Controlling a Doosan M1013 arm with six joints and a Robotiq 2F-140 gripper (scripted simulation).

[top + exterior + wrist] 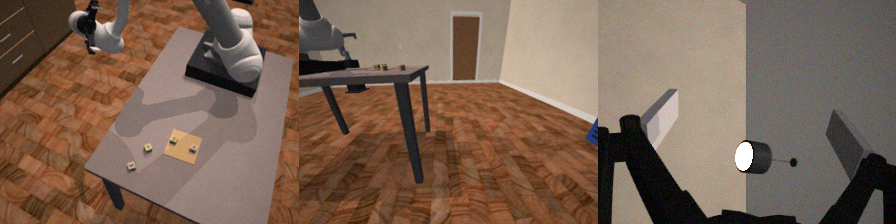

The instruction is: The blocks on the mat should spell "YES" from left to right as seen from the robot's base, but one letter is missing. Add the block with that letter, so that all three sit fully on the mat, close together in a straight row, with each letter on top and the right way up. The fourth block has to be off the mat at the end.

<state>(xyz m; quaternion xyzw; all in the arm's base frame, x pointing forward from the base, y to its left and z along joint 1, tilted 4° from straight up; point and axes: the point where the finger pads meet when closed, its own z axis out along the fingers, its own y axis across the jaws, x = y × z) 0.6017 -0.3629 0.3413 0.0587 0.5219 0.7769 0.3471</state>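
Note:
A tan mat (pixel 180 152) lies on the grey table (pixel 223 179) (pixel 378 76). Two blocks sit on it: one with a green letter (pixel 173 139) at its left edge and one with a blue letter (pixel 193 148) at its right. Two more blocks stand off the mat to the left: one with a green letter (pixel 148 147) and one with a blue letter (pixel 131 165) near the table's front corner. The letters are too small to read surely. My gripper (pixel 91 27) (pixel 754 112) is open and empty, high over the floor, far left of the table. The wrist view shows walls and a round light.
The robot's black base (pixel 223 77) stands at the table's back. A dark cabinet with drawers (pixel 16 40) stands at the far left. In the exterior view the blocks (pixel 382 67) show as small shapes on the table top; a brown door (pixel 466 48) is behind.

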